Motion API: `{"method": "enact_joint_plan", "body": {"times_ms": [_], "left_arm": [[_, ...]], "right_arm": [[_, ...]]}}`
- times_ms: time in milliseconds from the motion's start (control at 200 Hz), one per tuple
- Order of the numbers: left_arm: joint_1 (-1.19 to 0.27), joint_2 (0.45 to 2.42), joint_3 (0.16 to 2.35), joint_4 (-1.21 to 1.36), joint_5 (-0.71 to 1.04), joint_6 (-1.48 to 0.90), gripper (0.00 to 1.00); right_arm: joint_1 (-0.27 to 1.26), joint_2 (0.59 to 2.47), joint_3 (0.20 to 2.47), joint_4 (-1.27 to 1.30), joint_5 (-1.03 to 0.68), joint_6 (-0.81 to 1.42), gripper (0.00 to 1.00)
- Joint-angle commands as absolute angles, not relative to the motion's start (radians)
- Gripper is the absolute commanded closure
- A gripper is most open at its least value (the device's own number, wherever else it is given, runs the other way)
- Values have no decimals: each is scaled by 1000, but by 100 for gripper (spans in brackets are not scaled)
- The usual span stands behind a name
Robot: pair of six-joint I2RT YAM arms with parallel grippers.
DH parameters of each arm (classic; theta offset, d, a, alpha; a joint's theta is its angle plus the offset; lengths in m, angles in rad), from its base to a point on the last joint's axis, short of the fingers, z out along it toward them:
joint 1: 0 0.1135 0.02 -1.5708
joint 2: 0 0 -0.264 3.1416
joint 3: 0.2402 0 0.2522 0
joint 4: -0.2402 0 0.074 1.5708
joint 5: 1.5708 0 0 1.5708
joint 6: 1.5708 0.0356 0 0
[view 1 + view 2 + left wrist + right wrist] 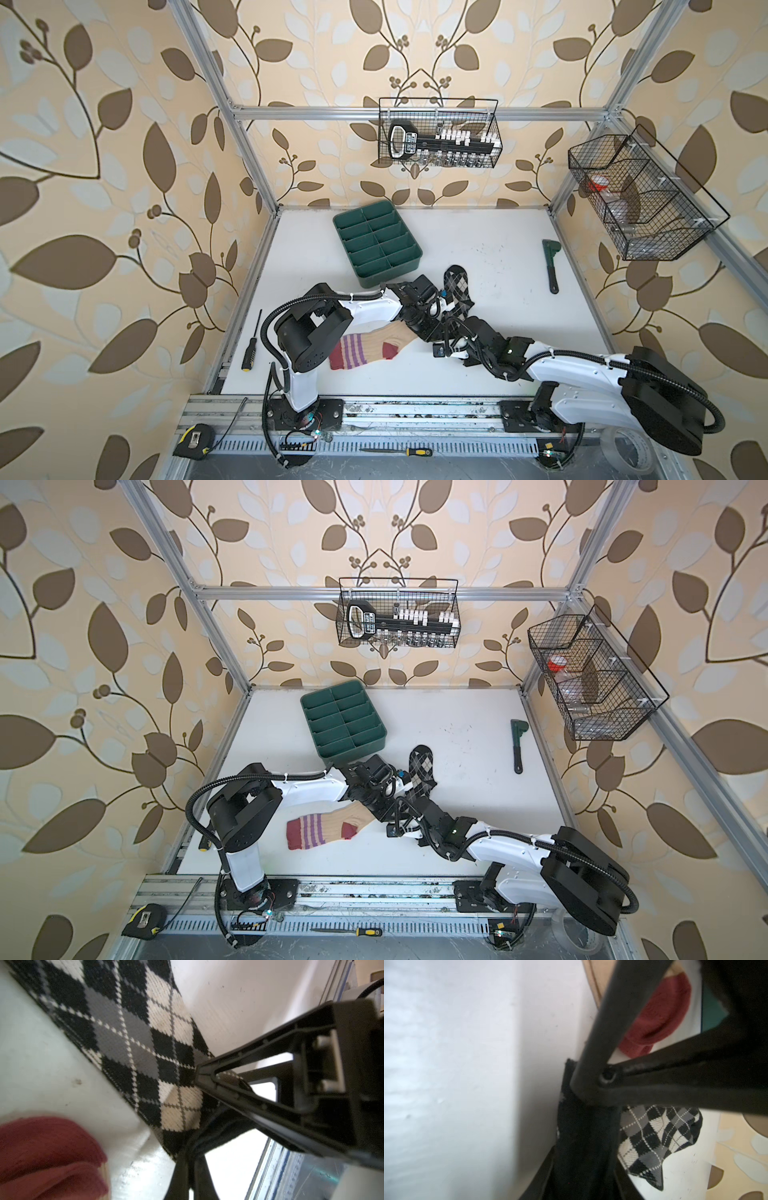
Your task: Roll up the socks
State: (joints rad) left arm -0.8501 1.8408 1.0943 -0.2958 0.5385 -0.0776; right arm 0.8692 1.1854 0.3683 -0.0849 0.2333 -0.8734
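Observation:
The black argyle sock (pixel 457 284) (pixel 422 766) lies on the white table, toe pointing to the back, with its plain black cuff lifted between the two grippers. My left gripper (pixel 192 1159) is shut on that cuff. My right gripper (pixel 583 1163) comes from the opposite side and is closing on the same bunched black fabric. In a top view the left gripper (pixel 444 309) and right gripper (pixel 452 322) nearly touch over the cuff. The beige sock (pixel 370 347) (pixel 328 829), with purple stripes and maroon ends, lies flat to the left, untouched; its maroon toe (pixel 45 1157) (pixel 660 1022) sits close by.
A green divided tray (pixel 390 277) stands just behind the left wrist. A green wrench (pixel 552 266) lies at the right, and a screwdriver (pixel 251 345) near the left edge. Wire baskets hang on the back rail (pixel 440 133) and the right rail (pixel 640 199).

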Motion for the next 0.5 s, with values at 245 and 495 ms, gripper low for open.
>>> {"method": "enact_joint_plan", "body": {"times_ms": [245, 495], "left_arm": [[-851, 1789, 1100, -292, 503, -81, 100], [-851, 1789, 1092, -284, 492, -91, 100]], "right_arm": [[888, 1169, 374, -260, 163, -847, 80], [900, 1233, 409, -196, 147, -766, 69]]}}
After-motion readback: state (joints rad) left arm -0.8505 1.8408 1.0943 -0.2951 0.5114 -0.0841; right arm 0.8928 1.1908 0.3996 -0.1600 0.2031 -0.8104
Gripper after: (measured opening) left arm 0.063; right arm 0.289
